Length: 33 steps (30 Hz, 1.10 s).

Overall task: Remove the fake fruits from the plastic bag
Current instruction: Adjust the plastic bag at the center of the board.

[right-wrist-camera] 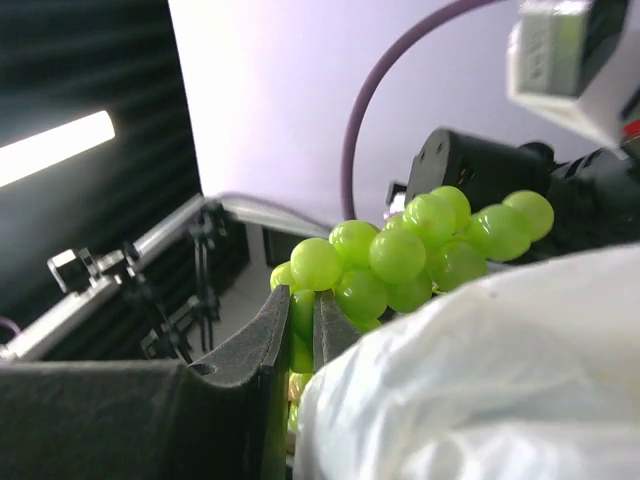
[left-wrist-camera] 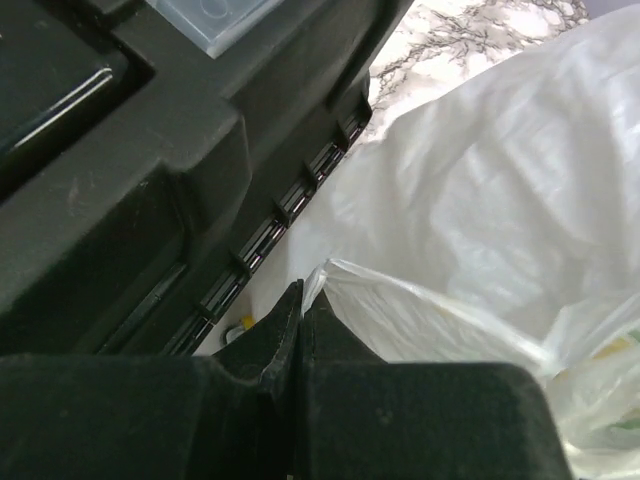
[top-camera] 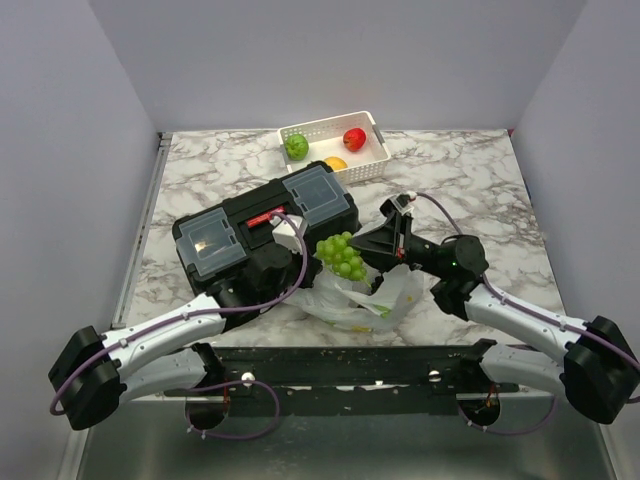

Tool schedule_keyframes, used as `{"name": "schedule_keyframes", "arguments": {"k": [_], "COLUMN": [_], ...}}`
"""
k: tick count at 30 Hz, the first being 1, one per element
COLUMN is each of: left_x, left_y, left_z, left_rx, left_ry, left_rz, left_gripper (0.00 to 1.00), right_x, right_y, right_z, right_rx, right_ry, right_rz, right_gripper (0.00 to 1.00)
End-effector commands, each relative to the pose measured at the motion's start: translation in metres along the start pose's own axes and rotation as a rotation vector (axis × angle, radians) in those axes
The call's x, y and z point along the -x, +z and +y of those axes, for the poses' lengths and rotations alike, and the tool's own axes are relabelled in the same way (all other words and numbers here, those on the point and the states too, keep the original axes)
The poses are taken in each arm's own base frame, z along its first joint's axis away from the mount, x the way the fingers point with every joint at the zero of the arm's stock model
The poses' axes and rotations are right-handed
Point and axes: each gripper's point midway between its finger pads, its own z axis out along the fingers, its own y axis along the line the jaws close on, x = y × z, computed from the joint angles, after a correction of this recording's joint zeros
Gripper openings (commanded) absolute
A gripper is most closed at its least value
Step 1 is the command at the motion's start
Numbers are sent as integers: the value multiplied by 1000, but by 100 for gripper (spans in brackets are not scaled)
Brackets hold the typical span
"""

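Matte right fingers (right-wrist-camera: pixel 262 350), glossy grapes (right-wrist-camera: pixel 398 255), crinkly bag (right-wrist-camera: pixel 480 380)

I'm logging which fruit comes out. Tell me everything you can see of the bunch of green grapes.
The bunch of green grapes is a tight cluster of round, glossy, light-green balls, plastic-looking. The right gripper pinches one end, holding it raised over the white plastic bag, beside the black toolbox. Whether it touches the bag cannot be told.

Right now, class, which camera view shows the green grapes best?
The right wrist view: the green grapes fill the centre, each one distinct, above the plastic bag. The top external view shows them small; the left wrist view shows only bag and toolbox.
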Motion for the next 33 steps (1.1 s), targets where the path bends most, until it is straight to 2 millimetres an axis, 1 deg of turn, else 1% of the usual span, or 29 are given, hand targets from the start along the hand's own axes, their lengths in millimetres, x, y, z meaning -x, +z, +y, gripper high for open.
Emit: {"name": "schedule_keyframes", "arguments": {"k": [1,6,8,11,13,16,18,19,20,21,22,23,24,25,27,28,31,33], "left_x": [16,29,37,49,58,69,74,74,74,75,74,74,74,77,82,85,94,97], "left_y": [2,3,-1,-14,-23,-31,-35,-38,-40,-42,-43,-44,-45,-49,-55,-59,-67,-65], "left_z": [-19,-45,-59,-80,-88,-90,-91,-92,-94,-95,-97,-100,-102,-107,-117,-121,-136,-143], "left_rx": [-75,-203,-281,-401,-448,-452,-456,-467,-483,-496,-509,-530,-545,-567,-602,-609,-593,-543], "left_ry": [-34,-62,-70,-68,-57,-31,-7,5,18,27,30,35,36,34,48,61,114,144], "left_rz": [-61,-105,-133,-176,-212,-246,-260,-268,-275,-283,-286,-293,-297,-319,-381,-418,-523,-560], "left_gripper": [0,0,0,0,2,5,13,19,28,43,56,64,70,83,95,99,99,99], "right_x": [33,55,60,60,55,47,47,50,55,59,61,64,66,66,67,67,67,69], "right_y": [0,-13,-17,-16,-14,-13,-16,-19,-21,-23,-22,-21,-19,-17,-12,-9,-5,-4], "right_z": [14,8,12,20,17,7,1,3,7,14,20,22,24,25,27,28,36,44], "right_rx": [82,70,84,86,53,3,-30,-26,-9,11,20,13,11,10,12,17,41,64], "right_ry": [128,259,284,263,262,280,302,304,302,289,279,276,272,273,277,279,281,275], "right_rz": [-180,-340,-380,-388,-363,-320,-337,-366,-400,-430,-448,-463,-467,-464,-448,-440,-429,-439], "right_gripper": [1,1,1,1,1,1,1,1,1,1,1,1,1,1,1,1,1,1]}}
